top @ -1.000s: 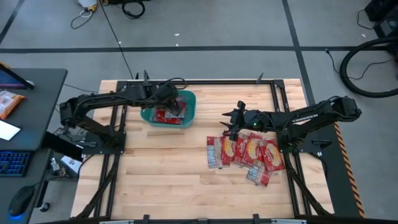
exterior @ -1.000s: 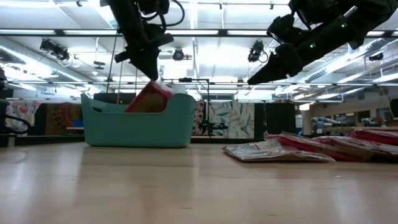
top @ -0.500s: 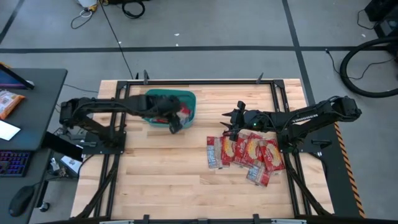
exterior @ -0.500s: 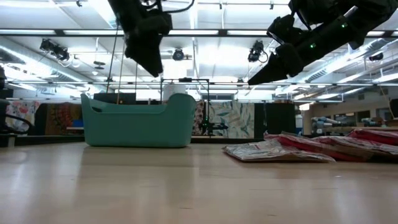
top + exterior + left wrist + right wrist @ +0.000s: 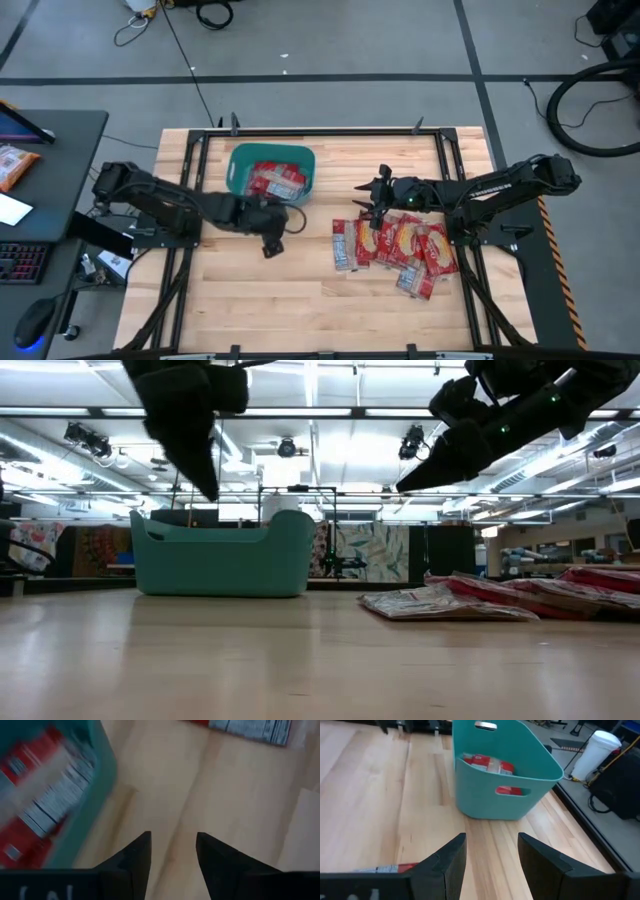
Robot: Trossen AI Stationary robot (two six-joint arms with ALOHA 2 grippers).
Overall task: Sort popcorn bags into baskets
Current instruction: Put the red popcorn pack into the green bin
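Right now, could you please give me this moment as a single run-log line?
left gripper: open, empty, over bare table beside teal plastic tub | right gripper: open, empty, hovering by red popcorn packets | tub: holds packets

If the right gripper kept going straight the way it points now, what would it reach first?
Probably the teal basket. The right gripper, fingers open and empty, looks across bare table directly at it, with nothing visible between; whether its height would meet the wall or pass over is unclear.

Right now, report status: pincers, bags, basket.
Left pincer open, empty, over bare table. Right pincer open, hovering by the loose popcorn bags. Basket holds several bags. Nothing in the way.
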